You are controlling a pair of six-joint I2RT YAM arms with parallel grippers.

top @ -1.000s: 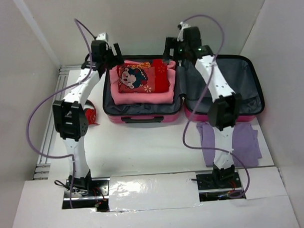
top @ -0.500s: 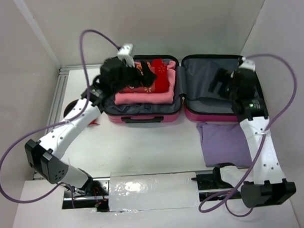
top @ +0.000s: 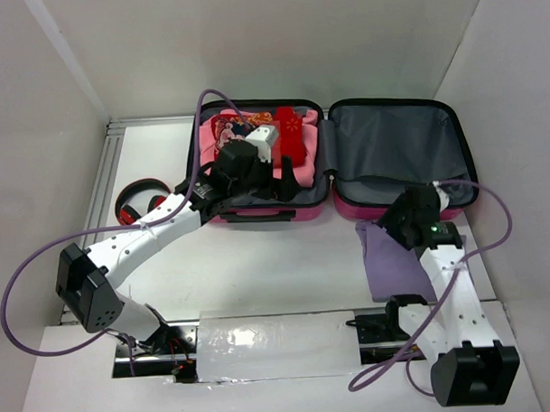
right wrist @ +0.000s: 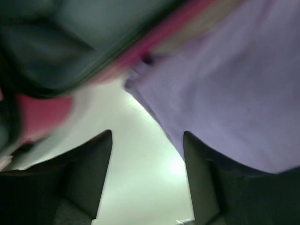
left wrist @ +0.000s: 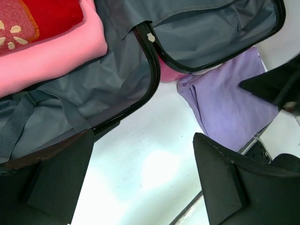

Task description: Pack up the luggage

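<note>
We found the luggage [top: 399, 143] lying open on the counter [top: 259, 265], both halves flat and side by side. Its left half held a folded pink garment [left wrist: 51, 61] with a red printed item [top: 290, 133] on top; its right half showed grey lining. The left arm [top: 141, 238] reached across the near wall of the left half, and the left jaws stood wide apart above that half's near rim, gripping nothing. A purple cloth [top: 385, 261] lay on the counter directly in front of the right half, its far edge against the pink shell. The right arm [top: 454, 290] was bent low over that cloth, just in front of the luggage. The right jaws stood apart at the cloth's left edge, with bare counter between them; the wrist view was blurred, and we saw nothing gripped. Red headphones [top: 135, 200] lay on the counter to the left of the luggage.
</note>
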